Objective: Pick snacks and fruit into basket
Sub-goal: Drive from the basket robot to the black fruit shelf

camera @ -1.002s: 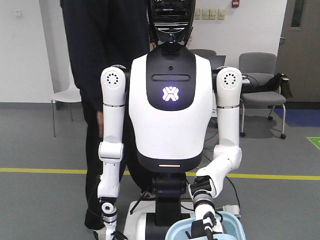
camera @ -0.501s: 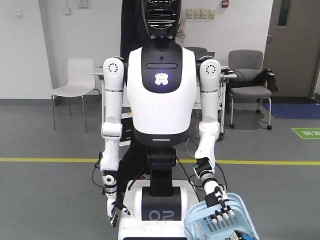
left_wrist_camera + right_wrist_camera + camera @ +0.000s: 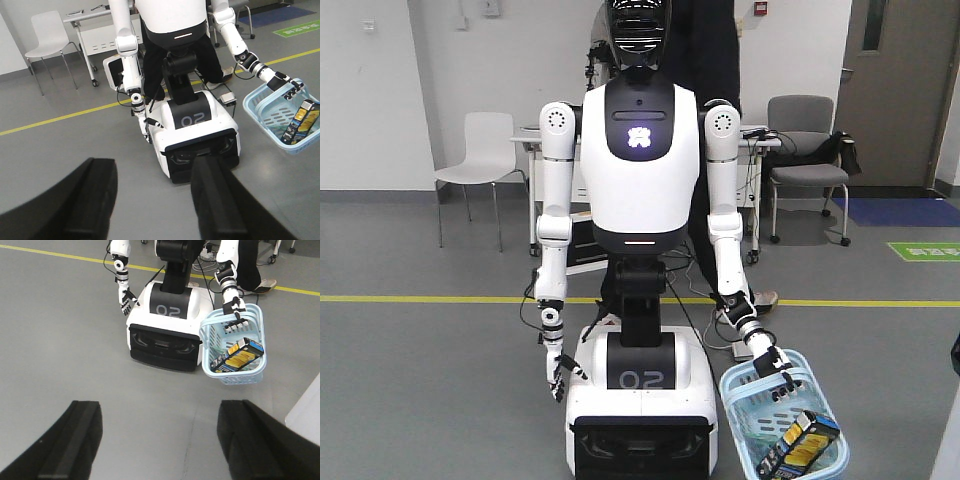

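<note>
In front of our base, a humanoid robot (image 3: pixel 638 180) holds the pale blue basket (image 3: pixel 735 388) by its handle, tilted, beside its own wheeled base. One snack pack (image 3: pixel 800 440) lies inside; no fruit in any view. Left gripper (image 3: pixel 155 205) is spread and empty, and right gripper (image 3: pixel 162 440) likewise, both over grey floor (image 3: pixel 60 340). Reads as between picks: one item in, the rest to go. Next move needs a target, so find the snacks and fruit, grasp one, and bring it over the basket rim.
</note>
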You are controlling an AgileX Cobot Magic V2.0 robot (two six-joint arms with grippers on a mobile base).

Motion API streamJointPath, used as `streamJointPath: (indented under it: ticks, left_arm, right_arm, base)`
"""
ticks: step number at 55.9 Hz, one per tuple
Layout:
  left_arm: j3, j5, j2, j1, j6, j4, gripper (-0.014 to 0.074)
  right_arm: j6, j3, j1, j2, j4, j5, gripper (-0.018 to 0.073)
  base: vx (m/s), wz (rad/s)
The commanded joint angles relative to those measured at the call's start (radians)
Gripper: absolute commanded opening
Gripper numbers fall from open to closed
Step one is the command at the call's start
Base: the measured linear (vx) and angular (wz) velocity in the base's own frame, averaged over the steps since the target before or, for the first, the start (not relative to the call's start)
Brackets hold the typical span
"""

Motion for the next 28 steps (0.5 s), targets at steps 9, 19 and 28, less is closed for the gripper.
streamJointPath:
  ticks: [9,19,28]
  left_arm:
    - [-0.032,-0.054,0.002,0.003,-0.008,-0.011,0.0437]
    - [-0.032,-0.054,0.002,0.003,-0.008,-0.011,0.0437]
    - [-0.032,-0.054,0.002,0.003,-0.008,-0.011,0.0437]
  right_arm:
    - [-0.007,-0.029,-0.006,0.0,0.004,-0.075,0.0531]
    - [-0.007,-0.029,-0.006,0.0,0.004,-0.075,0.0531]
    - [-0.007,-0.029,-0.006,0.0,0.004,-0.075,0.0531]
  base:
    - [-0.3,0.18]
    - [-0.21,0.44]
    - [-0.15,0.66]
